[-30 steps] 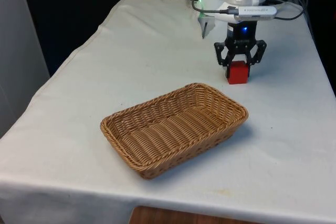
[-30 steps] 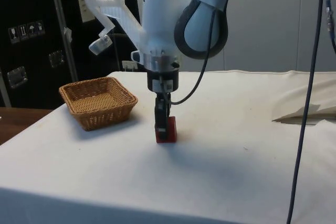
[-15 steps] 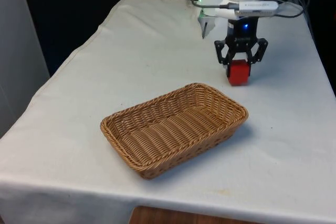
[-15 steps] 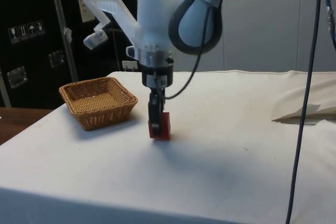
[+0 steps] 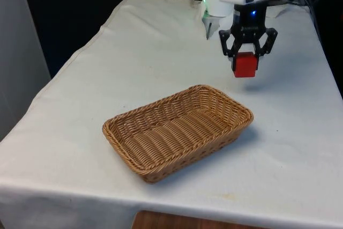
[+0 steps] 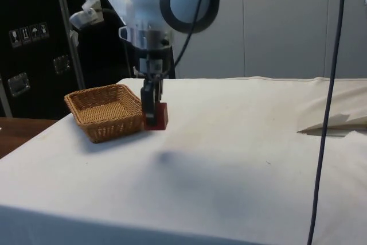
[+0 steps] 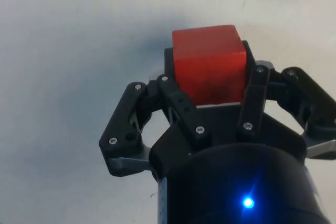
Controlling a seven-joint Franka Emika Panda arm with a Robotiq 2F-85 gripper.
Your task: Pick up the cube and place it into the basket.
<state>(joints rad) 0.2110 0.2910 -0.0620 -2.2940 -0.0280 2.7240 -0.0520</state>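
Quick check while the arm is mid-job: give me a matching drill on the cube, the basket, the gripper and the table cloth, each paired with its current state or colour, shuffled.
Things:
1. cube
2. basket
3. gripper
4. table cloth

States:
A. woven, tan, nothing inside
B. white, spread over the table
C. red, held off the table
D. black, shut on the cube

Pairs: 1-C, 2-A, 3-D, 4-B

The side view shows the cube in the air beside the basket, not yet over it.
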